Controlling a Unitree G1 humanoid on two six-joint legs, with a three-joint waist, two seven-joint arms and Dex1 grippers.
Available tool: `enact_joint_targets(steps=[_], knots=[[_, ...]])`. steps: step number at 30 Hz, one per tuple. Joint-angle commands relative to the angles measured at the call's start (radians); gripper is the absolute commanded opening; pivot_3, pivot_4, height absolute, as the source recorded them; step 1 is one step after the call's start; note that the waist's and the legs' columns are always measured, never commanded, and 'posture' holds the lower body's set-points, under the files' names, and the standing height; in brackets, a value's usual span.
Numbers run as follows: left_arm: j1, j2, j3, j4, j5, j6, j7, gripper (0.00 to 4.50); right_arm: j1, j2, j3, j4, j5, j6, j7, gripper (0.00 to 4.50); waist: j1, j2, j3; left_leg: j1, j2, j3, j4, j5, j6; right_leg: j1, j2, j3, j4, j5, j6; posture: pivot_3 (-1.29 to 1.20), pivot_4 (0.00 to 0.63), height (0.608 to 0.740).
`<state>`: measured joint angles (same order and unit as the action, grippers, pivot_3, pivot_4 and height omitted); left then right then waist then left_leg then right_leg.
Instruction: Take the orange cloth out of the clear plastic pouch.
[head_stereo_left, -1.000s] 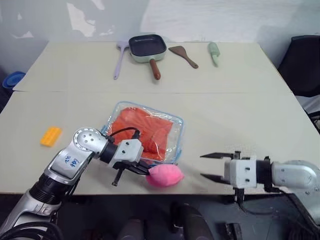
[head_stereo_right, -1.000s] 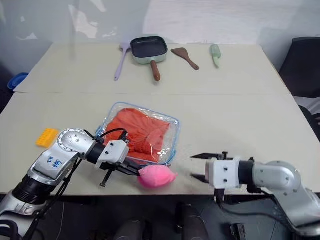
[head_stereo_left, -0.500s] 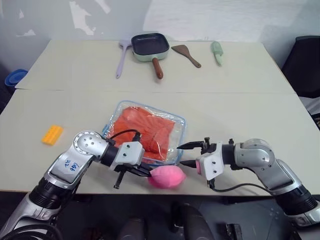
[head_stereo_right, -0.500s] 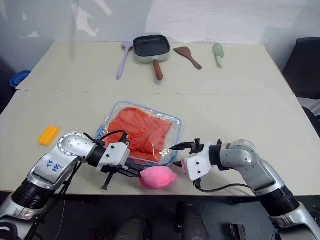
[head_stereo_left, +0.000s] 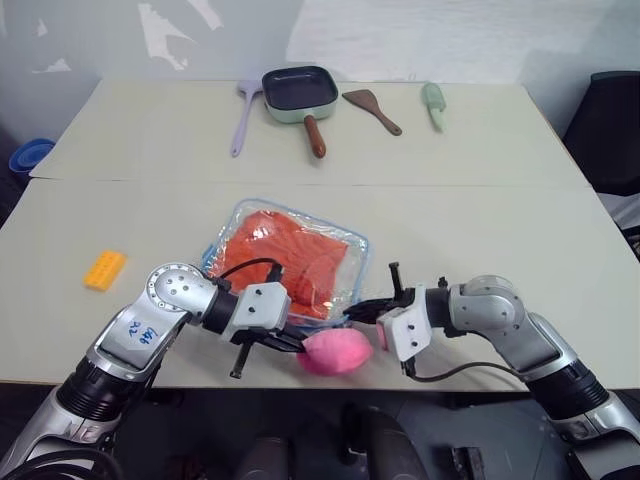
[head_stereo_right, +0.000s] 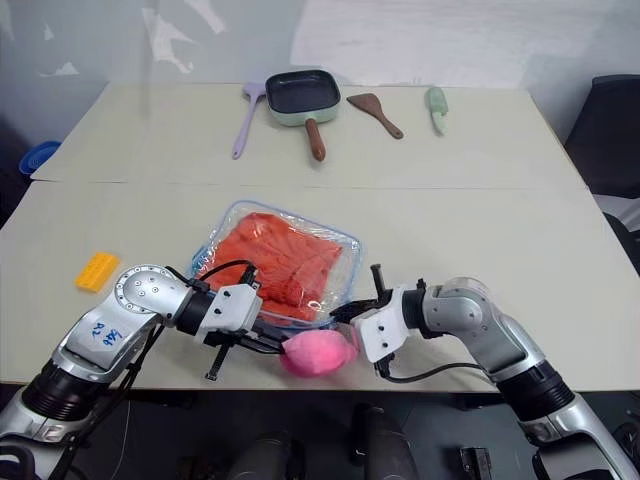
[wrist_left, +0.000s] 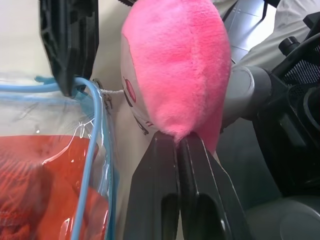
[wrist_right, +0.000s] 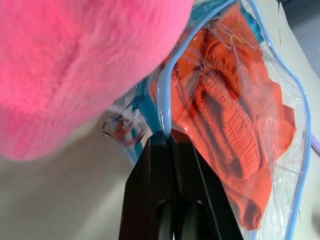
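1. The clear plastic pouch lies flat near the front edge of the worktop. The orange cloth is inside it, crumpled, not yet out.
2. Your left claw has its fingers pressed together on the pink plush toy, which sits at the pouch's near corner. In the left wrist view the toy appears tied by a short string to the zipper end, so I judge it to be the pull.
3. Your right claw is pinched shut on the blue zipper trim at that same corner, just beside the toy.
4. Step in hand, as I read it: opening the zipper. The right claw anchors the trim and the left draws the toy along the edge.
5. Pull along the line of the trim, not upward. A lift would likely raise the whole pouch off the worktop, since it is light.
6. Keep the right claw's pinch on the trim alone. If it catches the film and cloth beneath, the cloth may bunch at the mouth.
7. Risk: the plush is soft and may slip from the left claw under tension. Go slowly.
8. Frying pan, spatulas and yellow brick stand well apart and are no obstruction.
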<state>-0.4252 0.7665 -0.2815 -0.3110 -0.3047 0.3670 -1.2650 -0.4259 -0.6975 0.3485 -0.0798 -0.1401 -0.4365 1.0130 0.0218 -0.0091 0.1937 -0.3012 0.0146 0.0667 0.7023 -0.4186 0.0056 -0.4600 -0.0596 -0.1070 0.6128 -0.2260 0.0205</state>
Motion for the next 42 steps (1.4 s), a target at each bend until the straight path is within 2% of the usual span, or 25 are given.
enact_joint_targets(steps=[1, 4, 8, 18, 26, 33, 42], knots=[[0.016, 0.029, 0.054, -0.009, -0.006, 0.001, 0.015, 0.00, -0.028, -0.036, -0.040, 0.007, 0.002, -0.040, -0.004, 0.05, 0.000, 0.000, 0.000, 0.000, 0.000, 0.000, 0.000, 0.000, 0.000, 0.000, 0.000, 0.000, 0.000, 0.000, 0.000, 0.00, 0.150, 0.740], [0.044, 0.052, 0.091, 0.009, -0.010, 0.000, 0.021, 0.00, -0.034, -0.066, -0.052, 0.036, 0.017, -0.069, 0.003, 0.05, -0.001, 0.000, 0.000, 0.000, 0.000, 0.000, 0.000, 0.000, 0.000, 0.000, 0.000, 0.000, 0.000, 0.000, 0.000, 0.00, 0.150, 0.740], [0.130, 0.115, 0.198, 0.037, -0.028, -0.002, 0.031, 0.00, -0.049, -0.127, -0.071, 0.113, 0.023, -0.160, 0.012, 0.05, -0.004, 0.000, 0.000, 0.000, 0.001, 0.000, 0.000, 0.000, 0.000, -0.001, 0.000, 0.000, 0.000, 0.000, 0.000, 0.00, 0.150, 0.740], [0.273, 0.185, 0.367, 0.028, -0.072, 0.030, 0.085, 0.00, -0.057, -0.176, -0.087, 0.207, 0.040, -0.267, 0.003, 0.05, -0.004, 0.001, 0.000, 0.000, 0.001, 0.000, 0.000, 0.000, 0.000, -0.001, -0.001, 0.000, -0.001, -0.001, -0.001, 0.00, 0.150, 0.740], [0.284, 0.182, 0.396, 0.012, -0.100, 0.059, 0.127, 0.00, -0.042, -0.186, -0.092, 0.215, 0.053, -0.292, -0.003, 0.05, -0.004, 0.001, 0.000, 0.000, 0.001, 0.000, -0.001, 0.000, 0.000, -0.001, -0.001, 0.000, -0.001, 0.000, -0.001, 0.00, 0.150, 0.740], [0.259, 0.242, 0.550, 0.158, -0.180, 0.155, 0.117, 0.00, -0.021, -0.274, -0.116, 0.251, 0.070, -0.406, 0.000, 0.05, -0.006, 0.001, 0.001, 0.000, 0.001, 0.000, -0.001, 0.000, 0.000, -0.002, -0.001, 0.000, -0.002, -0.001, -0.001, 0.00, 0.150, 0.740], [0.278, 0.322, 0.633, 0.309, -0.187, 0.175, 0.072, 0.00, 0.035, -0.373, -0.131, 0.285, 0.088, -0.582, -0.006, 0.05, -0.012, 0.001, 0.001, 0.000, 0.001, 0.001, -0.001, -0.001, -0.001, -0.002, -0.001, 0.000, -0.002, -0.001, -0.001, 0.00, 0.150, 0.740]])
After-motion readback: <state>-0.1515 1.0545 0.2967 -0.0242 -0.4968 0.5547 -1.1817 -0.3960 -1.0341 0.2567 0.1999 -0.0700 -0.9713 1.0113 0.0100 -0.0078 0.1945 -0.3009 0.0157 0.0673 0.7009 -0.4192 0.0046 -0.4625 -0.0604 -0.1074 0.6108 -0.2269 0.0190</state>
